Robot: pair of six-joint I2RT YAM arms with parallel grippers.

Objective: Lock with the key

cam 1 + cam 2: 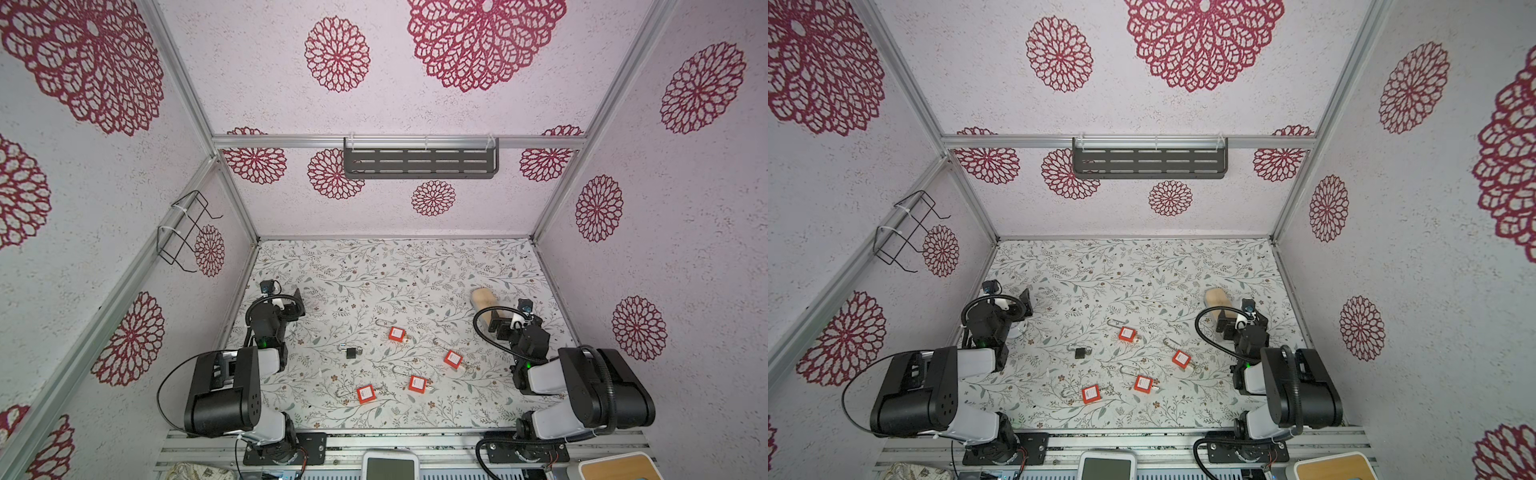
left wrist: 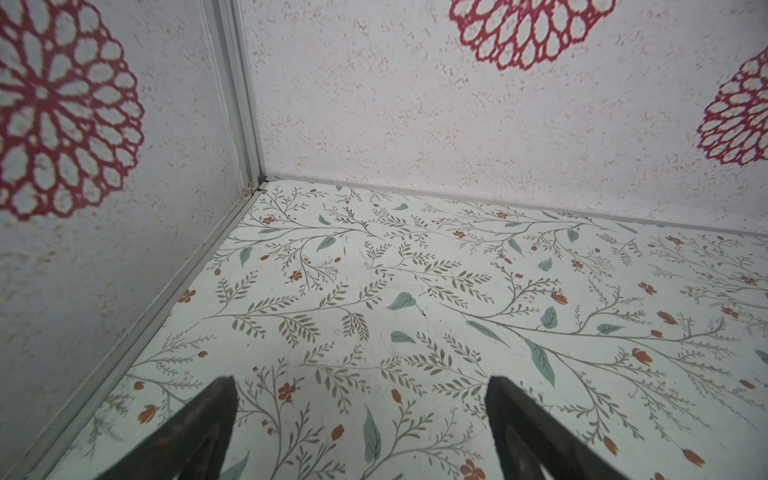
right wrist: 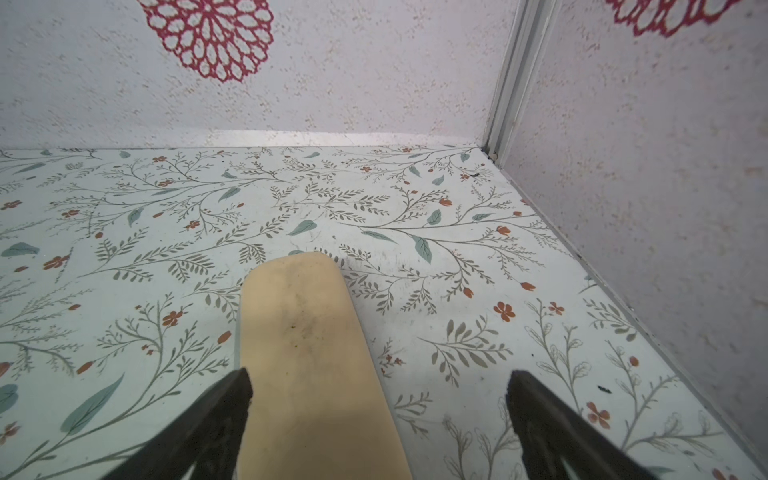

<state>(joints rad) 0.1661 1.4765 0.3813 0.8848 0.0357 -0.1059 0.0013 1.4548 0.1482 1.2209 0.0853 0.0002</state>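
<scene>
Several red padlocks with long silver shackles lie mid-table in both top views, among them one [image 1: 397,333] toward the back and one [image 1: 365,394] nearest the front. A small black padlock [image 1: 352,353] [image 1: 1080,352] lies to their left. A separate key is too small to make out. My left gripper [image 1: 296,300] [image 2: 361,380] stands open and empty over bare table near the left wall. At the right, my right gripper [image 1: 494,322] [image 3: 380,374] is open, with a pale wooden block [image 3: 299,332] [image 1: 482,297] lying on the table below it, toward the left.
Enclosure walls stand close to both grippers, with metal corner posts [image 2: 237,104] [image 3: 511,83]. A black slotted shelf [image 1: 419,162] hangs on the back wall and a wire rack [image 1: 187,232] on the left wall. A white device [image 1: 390,465] sits at the front edge.
</scene>
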